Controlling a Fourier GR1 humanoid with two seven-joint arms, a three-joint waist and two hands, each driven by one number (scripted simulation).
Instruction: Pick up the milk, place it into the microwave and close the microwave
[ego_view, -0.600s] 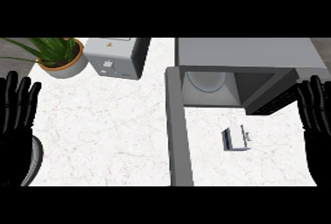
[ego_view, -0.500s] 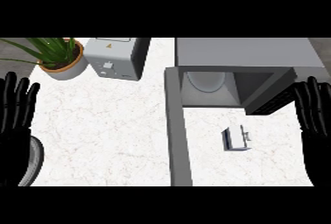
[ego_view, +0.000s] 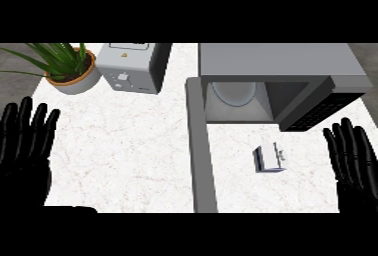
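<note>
White marble counter holds the milk just in front of the open microwave, while the right hand, fingers straight and empty, should approach from its right side; left hand rests open.

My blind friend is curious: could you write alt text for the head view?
A small milk carton sits on a white counter before an open microwave. Open black hands, left hand and right hand, rest at the edges.

Bright, even light; faint shadows
</note>
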